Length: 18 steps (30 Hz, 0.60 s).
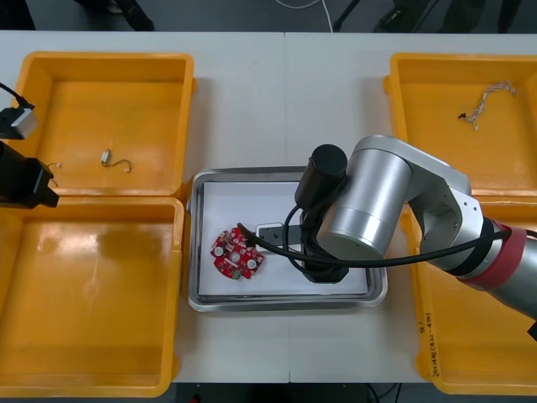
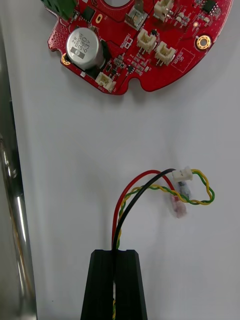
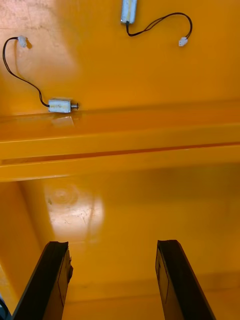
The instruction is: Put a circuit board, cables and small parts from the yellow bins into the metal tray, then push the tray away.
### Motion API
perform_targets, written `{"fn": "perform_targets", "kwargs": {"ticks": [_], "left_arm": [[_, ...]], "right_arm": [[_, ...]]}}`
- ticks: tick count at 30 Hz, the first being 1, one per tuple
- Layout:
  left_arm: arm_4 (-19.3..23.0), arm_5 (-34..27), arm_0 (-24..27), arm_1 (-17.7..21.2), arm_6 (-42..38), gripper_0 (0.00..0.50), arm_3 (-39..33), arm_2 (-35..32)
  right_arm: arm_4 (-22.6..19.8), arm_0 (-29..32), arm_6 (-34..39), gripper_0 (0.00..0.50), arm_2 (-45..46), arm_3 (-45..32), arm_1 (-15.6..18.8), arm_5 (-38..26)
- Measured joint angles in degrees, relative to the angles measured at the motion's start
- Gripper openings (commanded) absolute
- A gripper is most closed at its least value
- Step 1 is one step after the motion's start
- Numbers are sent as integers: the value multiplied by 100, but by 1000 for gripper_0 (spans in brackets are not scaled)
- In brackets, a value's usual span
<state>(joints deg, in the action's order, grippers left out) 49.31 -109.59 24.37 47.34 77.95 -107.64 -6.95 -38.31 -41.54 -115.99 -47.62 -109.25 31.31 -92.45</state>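
My right gripper [image 2: 114, 252] is shut on a red, yellow and black cable [image 2: 150, 187], whose wires run up between the two closed fingers. The cable's white connector ends sit just beyond the fingertips over the tray's white floor; whether they touch it I cannot tell. Farther out lies the round red circuit board [image 2: 145, 45], apart from the cable. In the front view the right arm [image 1: 369, 201] reaches over the metal tray [image 1: 195, 243], with the circuit board [image 1: 237, 254] at the tray's left. My left gripper [image 3: 112, 245] hangs open over the left bins, holding nothing.
Two small metal parts [image 3: 61, 105] [image 3: 128, 10] with black wires lie in the far left bin [image 1: 50, 67]. A twisted pale cable [image 1: 487, 99] lies in the far right bin [image 1: 436, 151]. The near left bin [image 1: 84, 336] and near right bin [image 1: 470, 353] flank the tray.
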Motion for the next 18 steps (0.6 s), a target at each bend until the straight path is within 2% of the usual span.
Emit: {"fn": "perform_targets", "kwargs": {"ticks": [18], "left_arm": [[-151,193,387,0,12,500,466,0]], "right_arm": [[97,379,1,0,0,11,-62,22]]}}
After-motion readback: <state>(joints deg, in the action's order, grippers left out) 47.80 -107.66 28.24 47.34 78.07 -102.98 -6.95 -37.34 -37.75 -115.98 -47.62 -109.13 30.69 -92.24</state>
